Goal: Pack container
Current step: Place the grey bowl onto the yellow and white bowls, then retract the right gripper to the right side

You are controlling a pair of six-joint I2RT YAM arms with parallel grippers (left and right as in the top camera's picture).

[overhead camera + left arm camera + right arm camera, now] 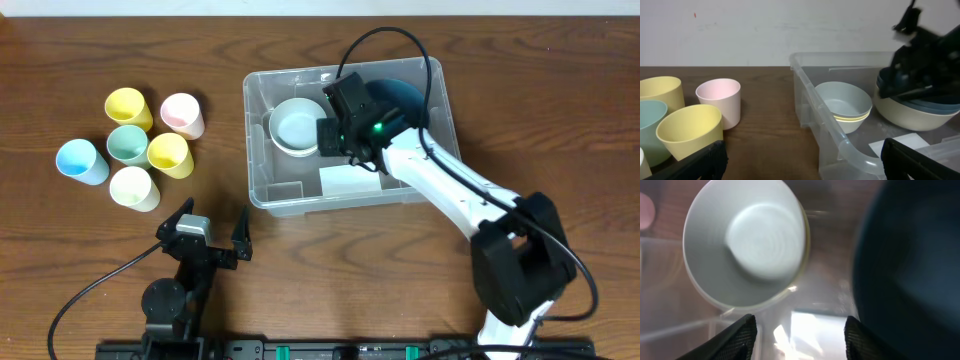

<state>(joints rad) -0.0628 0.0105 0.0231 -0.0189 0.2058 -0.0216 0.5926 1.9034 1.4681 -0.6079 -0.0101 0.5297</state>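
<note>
My right arm hides part of the container [255, 150] mid-table [330, 270]; the dark bowl [400, 95] is half covered, stack count unclear. The arm reaches over the rim, right gripper [800, 335] pointing down between it and one pale bowl [295, 127], jaws parted, empty. Left gripper [215, 215] raised, wide, empty. Six cups [127, 143] outside.

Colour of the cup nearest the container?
Pale pink cup, best seen in the overhead view.

The left claw [213, 214] gapes wide; the right arm [450, 185] stretches forward, right claw [799, 332] parted, empty.
</note>
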